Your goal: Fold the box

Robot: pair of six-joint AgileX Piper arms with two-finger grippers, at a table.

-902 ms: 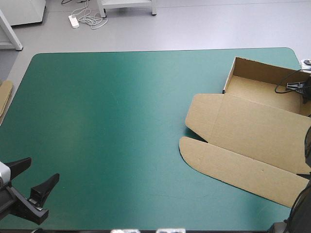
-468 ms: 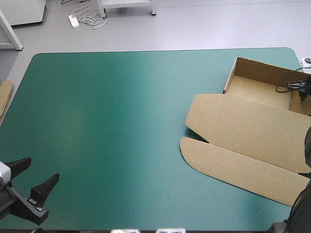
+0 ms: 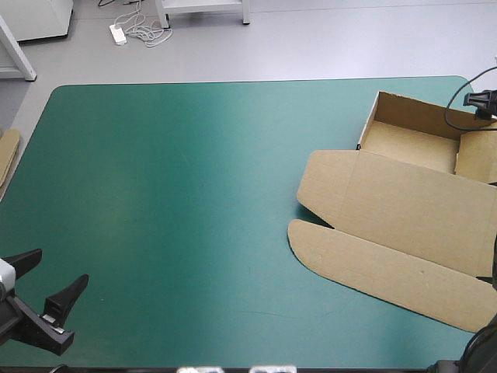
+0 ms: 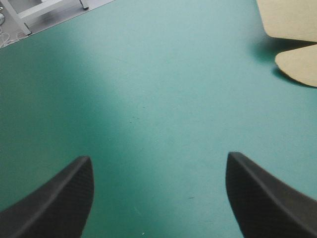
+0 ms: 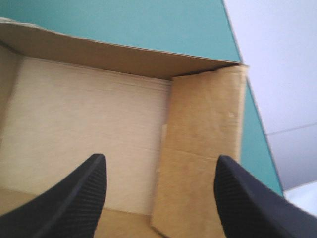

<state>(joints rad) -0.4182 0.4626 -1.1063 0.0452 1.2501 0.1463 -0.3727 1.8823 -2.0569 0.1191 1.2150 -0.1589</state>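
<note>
While the box [image 3: 404,210] lies part-formed on the teal-green cover [image 3: 178,194], taking up the table from 2 to 4 o'clock in the high view, neither arm has hold of it. Its tray [image 3: 408,144] sits at 2 o'clock, near the far right corner, with the far wall and the 9 o'clock side wall upright. The lid [image 3: 396,202] lies flat toward the near edge and ends in a long front flap [image 3: 380,268], rounded at its corner, at 4 o'clock.

In the right wrist view the right gripper [image 5: 161,158] hovers over the tray, fingers spread wide and empty. Ahead of it the side panel [image 5: 203,144] at the tray's 3 o'clock end leans inward, seemingly not tucked home. The left gripper [image 3: 58,266] sits at 8 o'clock, well apart from the box, equally wide open with only bare cover between its fingers. A strip of spare board [image 3: 8,155] shows at 9 o'clock beyond the table's edge.

By its look the board is light, stiff across each panel and ready to bend only at the creases; its smooth face would likely slide on the cover if pushed. The soundest hold is probably a pinch on a free edge, either the leaning side panel or the front flap, with the other gripper steadying the tray.
</note>
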